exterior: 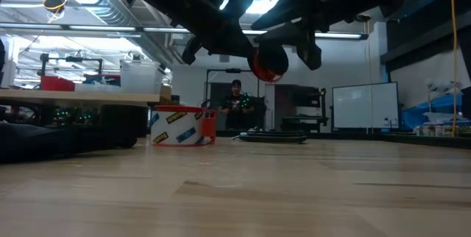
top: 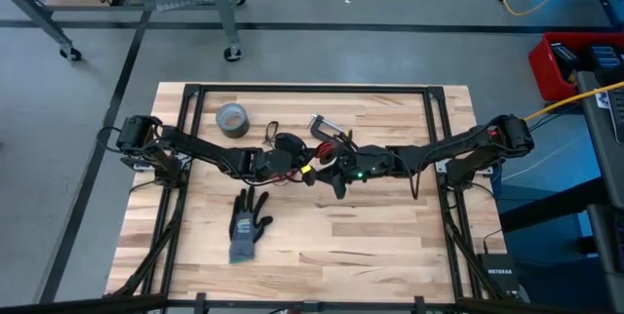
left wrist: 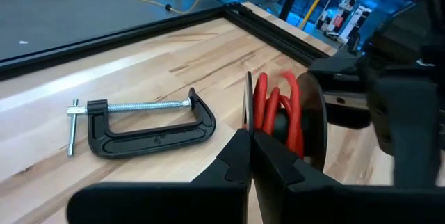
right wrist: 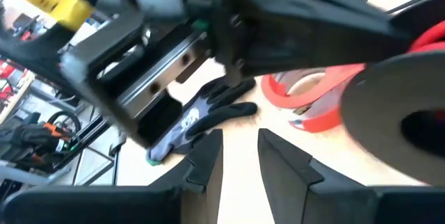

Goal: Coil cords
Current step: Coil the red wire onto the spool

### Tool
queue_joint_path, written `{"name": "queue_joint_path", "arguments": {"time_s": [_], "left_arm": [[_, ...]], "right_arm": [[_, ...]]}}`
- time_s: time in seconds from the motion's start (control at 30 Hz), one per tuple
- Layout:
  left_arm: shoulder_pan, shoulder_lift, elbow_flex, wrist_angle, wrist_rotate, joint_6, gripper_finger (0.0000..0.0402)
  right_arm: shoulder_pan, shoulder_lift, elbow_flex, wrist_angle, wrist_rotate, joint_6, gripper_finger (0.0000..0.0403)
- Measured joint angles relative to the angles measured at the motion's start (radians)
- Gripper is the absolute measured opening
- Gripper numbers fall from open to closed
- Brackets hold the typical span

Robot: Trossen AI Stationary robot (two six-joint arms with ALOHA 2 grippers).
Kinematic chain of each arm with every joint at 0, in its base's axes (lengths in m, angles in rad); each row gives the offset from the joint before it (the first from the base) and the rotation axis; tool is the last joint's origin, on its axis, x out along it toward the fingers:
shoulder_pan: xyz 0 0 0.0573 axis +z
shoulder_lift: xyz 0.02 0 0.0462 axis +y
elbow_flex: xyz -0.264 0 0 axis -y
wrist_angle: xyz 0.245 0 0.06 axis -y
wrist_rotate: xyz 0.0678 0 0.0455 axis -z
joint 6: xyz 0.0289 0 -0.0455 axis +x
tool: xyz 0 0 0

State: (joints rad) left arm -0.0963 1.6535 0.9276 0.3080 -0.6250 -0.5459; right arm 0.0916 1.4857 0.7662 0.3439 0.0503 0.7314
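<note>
While both arms meet above the table's middle, a red cord (left wrist: 277, 109) wound on a dark spool hangs in the air between them.

Left gripper (left wrist: 249, 156): fingers closed tight on the spool's thin flange; right gripper (right wrist: 240, 156): jaws partly apart, holding nothing visible, just beside the spool; cord likely light, limp and springy, apt to slip off its turns; best taken by the loose end or the spool rim, not the coils; C-clamp (left wrist: 142, 123) and glove (top: 248, 226) lie on the table, apart.
</note>
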Motion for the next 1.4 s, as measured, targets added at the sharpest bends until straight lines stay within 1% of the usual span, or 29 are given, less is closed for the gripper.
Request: {"name": "queue_joint_path", "arguments": {"time_s": [0.4, 0.57, 0.7, 0.8, 0.9, 1.03, 1.1, 1.27, 1.4], "left_arm": [[-0.001, 0.0, 0.0, -0.007, 0.0, 0.008, 0.0], [0.009, 0.0, 0.0, -0.005, 0.0, 0.022, 0.0], [0.017, 0.0, 0.0, -0.003, 0.0, 0.02, 0.0], [0.02, 0.0, 0.0, 0.006, 0.0, 0.021, 0.0], [0.02, -0.001, 0.0, 0.029, 0.0, 0.031, 0.0], [0.02, -0.018, 0.0, 0.018, 0.005, 0.037, 0.0], [0.021, -0.019, 0.0, 0.018, 0.052, 0.038, 0.0], [0.027, -0.019, 0.0, -0.002, 0.216, 0.027, 0.0], [0.028, -0.024, -0.001, -0.102, 0.26, 0.009, 0.0]], "right_arm": [[0.009, 0.0, 0.0, -0.002, -0.017, -0.027, 0.0095], [0.036, 0.0, 0.0, -0.003, -0.024, -0.027, 0.0095], [0.07, 0.0, 0.0, -0.009, 0.012, -0.027, 0.0095], [0.095, 0.0, 0.0, -0.03, 0.064, -0.027, 0.0095], [0.116, 0.0, 0.0, -0.096, 0.118, -0.027, 0.0095], [0.135, 0.0, 0.0, -0.205, 0.161, -0.022, 0.0095], [0.141, 0.0, -0.001, -0.245, 0.174, -0.004, 0.0095], [0.145, -0.012, -0.001, -0.337, 0.176, 0.006, 0.0095], [0.145, -0.059, -0.001, -0.465, 0.178, 0.026, 0.0095]]}}
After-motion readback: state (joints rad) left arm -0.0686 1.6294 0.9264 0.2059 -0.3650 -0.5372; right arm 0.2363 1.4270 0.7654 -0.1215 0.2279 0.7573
